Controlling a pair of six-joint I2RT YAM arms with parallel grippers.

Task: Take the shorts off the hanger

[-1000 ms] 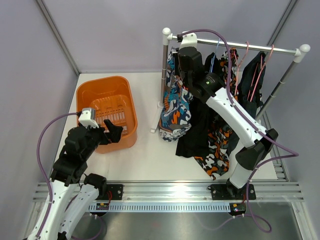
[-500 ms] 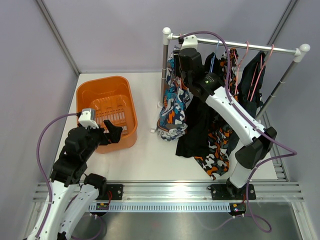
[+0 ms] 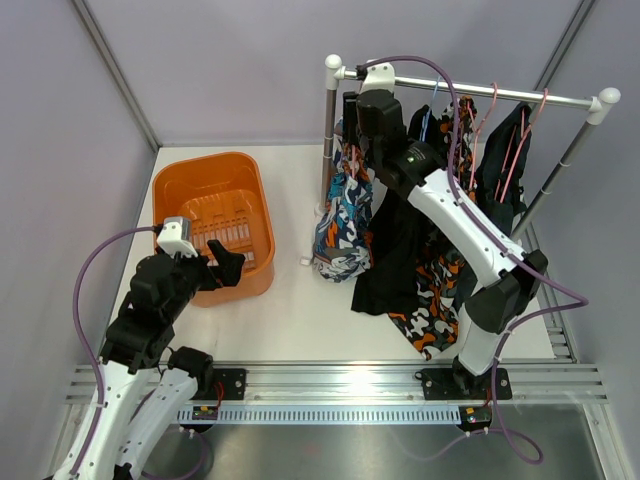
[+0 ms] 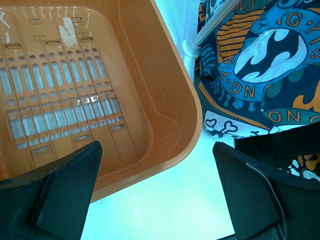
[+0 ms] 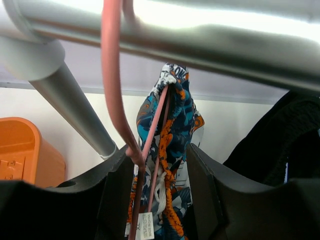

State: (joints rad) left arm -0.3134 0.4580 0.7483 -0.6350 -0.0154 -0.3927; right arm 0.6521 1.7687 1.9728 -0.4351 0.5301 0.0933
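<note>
Your right pincer [image 3: 350, 108] is up at the left end of the rail [image 3: 480, 92], just under it. In the wrist view its fingers [image 5: 117, 195] stand on either side of the teal-blue/orange patterned shorts [image 5: 175, 115] and the pink hanger [image 5: 112, 75] they hang on. Bunched cloth fills the gap, and the hanger wire touches the finger on that view's left. Cannot tell if it's clenched on the cloth or only around it. Those shorts hang beside the rack's left post [image 3: 328, 140], lower hem near the surface [image 3: 300, 310]. Right of them on the same rail hang the plain black shorts [image 3: 385, 255], then the orange/black/white camouflage shorts [image 3: 440, 290], with the dark navy shorts [image 3: 500, 180] farthest right. Your left pincer [image 4: 157, 192] is released, fingers wide apart, holding nothing. It hovers over a corner of the orange basket [image 4: 165, 90], well apart from the patterned shorts, which show at the top right of its view.
</note>
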